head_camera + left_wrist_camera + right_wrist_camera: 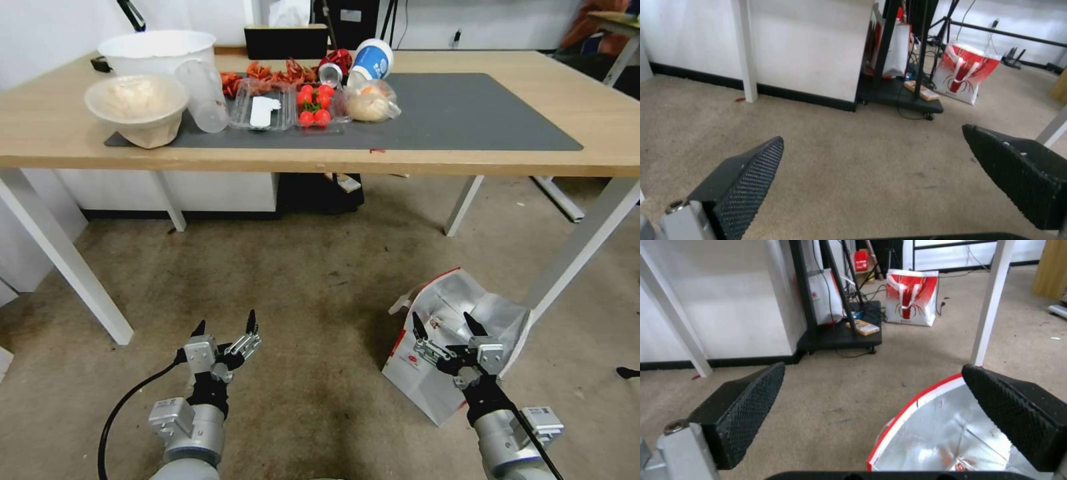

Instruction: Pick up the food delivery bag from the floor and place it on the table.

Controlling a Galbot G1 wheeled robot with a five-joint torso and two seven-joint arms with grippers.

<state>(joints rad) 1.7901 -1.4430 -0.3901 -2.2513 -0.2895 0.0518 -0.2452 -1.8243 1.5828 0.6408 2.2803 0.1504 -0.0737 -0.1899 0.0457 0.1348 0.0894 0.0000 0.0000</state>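
At the lower left of the head view, my left gripper (225,327) hangs released over bare floor (293,280), grasping nothing, well apart from the bag. At the lower right, my right gripper (448,328) is also spread wide and empty, directly over the food delivery bag (427,380). The bag lies slumped on the floor beside a white table leg, its foil-lined mouth gaping up toward me. My right arm is clearly nearer. The table (467,157) spans the upper frame.
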